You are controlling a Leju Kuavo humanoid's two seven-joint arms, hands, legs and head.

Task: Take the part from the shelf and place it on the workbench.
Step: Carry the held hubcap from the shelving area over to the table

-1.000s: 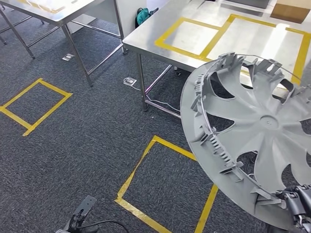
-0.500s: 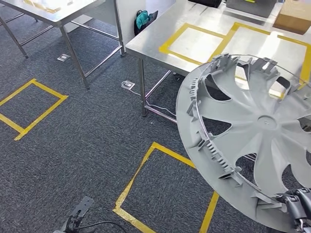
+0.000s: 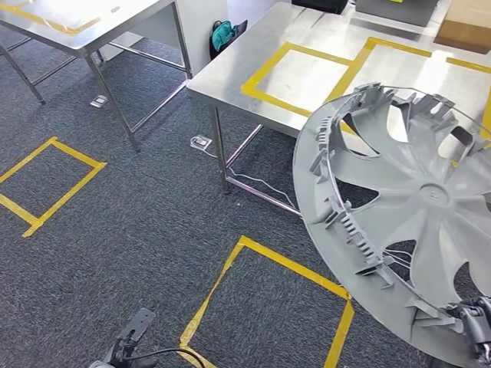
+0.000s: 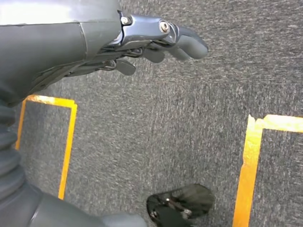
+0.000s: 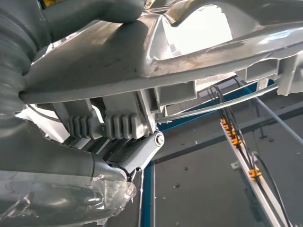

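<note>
The part is a large grey wheel cover (image 3: 405, 215), seen from its ribbed inner side in the head view. It is carried tilted in the air at the right, in front of the steel workbench (image 3: 243, 65). My right hand (image 3: 475, 330) grips its lower rim at the bottom right corner. In the right wrist view the wheel cover (image 5: 150, 61) lies across the frame with my right hand (image 5: 118, 137) clamped on its rim. My left hand (image 4: 153, 40) hangs over the carpet with its fingers stretched out and nothing in them.
The workbench carries yellow tape rectangles (image 3: 301, 69) and a cardboard box (image 3: 463, 34) at its far right. A second steel table (image 3: 87, 23) stands at the left. Yellow tape squares (image 3: 266, 307) mark the grey carpet. A teal bag (image 3: 222, 34) sits between the tables.
The whole view has shifted as the camera moved: the workbench and floor squares sit lower and nearer. The wheel cover stays in my right hand, a little further right in the picture.
</note>
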